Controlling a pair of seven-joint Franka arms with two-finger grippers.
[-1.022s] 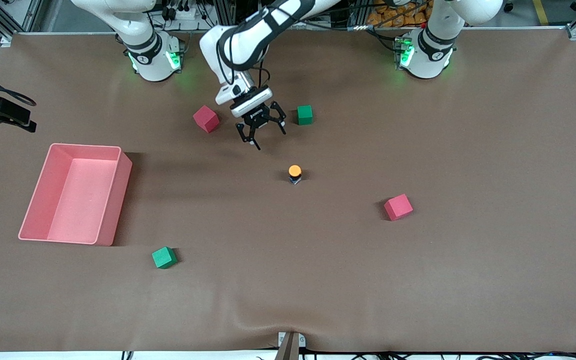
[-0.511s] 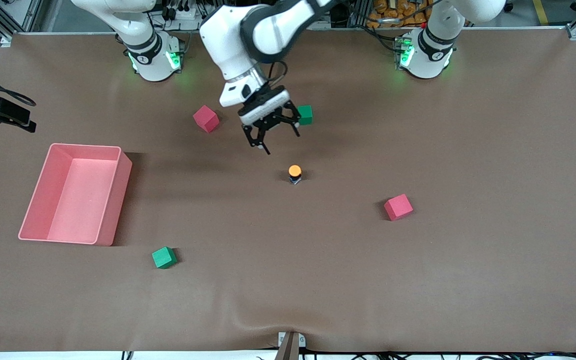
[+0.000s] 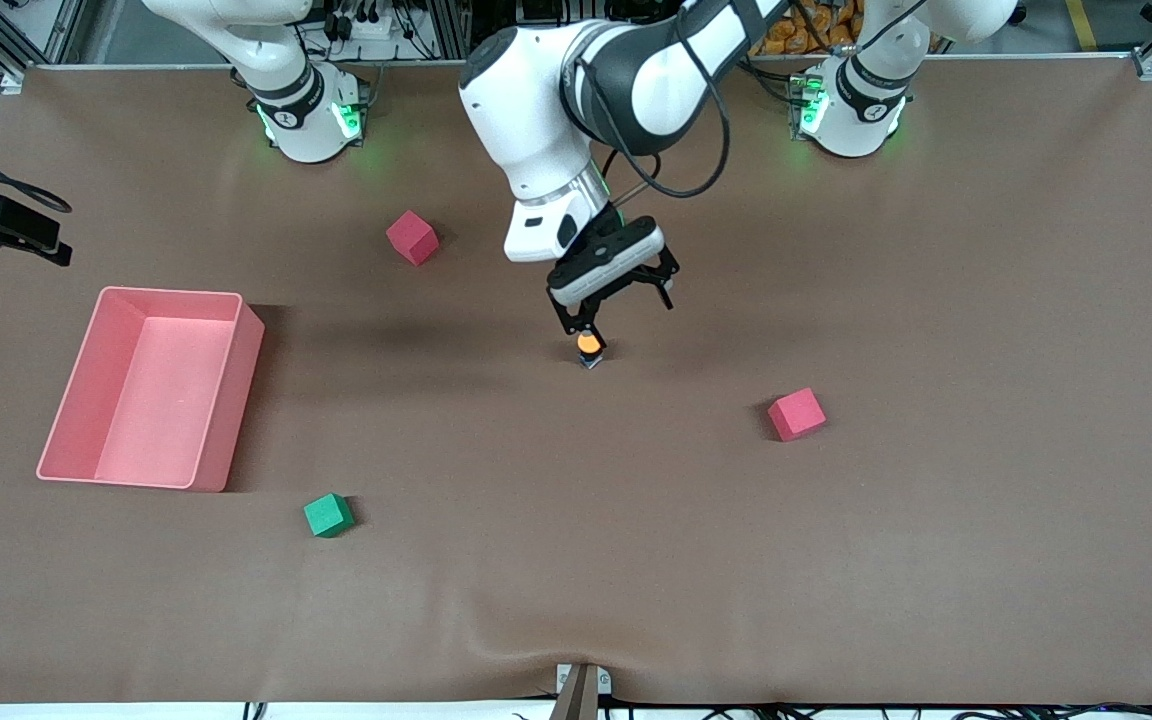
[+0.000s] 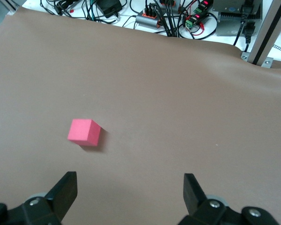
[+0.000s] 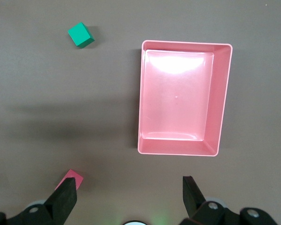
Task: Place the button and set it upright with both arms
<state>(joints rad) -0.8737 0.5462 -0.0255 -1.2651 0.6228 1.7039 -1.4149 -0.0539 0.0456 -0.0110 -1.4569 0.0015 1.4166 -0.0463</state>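
Note:
The button (image 3: 589,345), orange cap up on a black body, stands on the brown table mid-way between the arms. My left gripper (image 3: 620,308) is open and hangs high over the table, with one fingertip (image 3: 579,324) at the button's edge in the front view. The button is out of the left wrist view, where the open left gripper (image 4: 129,192) shows only bare table between its fingers. My right gripper (image 5: 129,197) is open and empty, held high on the pink bin's side of the table. It is at the left edge of the front view, and the right arm waits.
A pink bin (image 3: 248,345) (image 5: 222,93) sits toward the right arm's end. Pink cubes (image 3: 412,237) (image 3: 796,413) (image 4: 84,132) and a green cube (image 3: 328,515) (image 5: 80,35) lie scattered. The left arm covers the spot where another green cube lay.
My left gripper has swung from between the pink and green cubes toward the front camera and up, still open. The arm now covers the green cube. The button has not moved.

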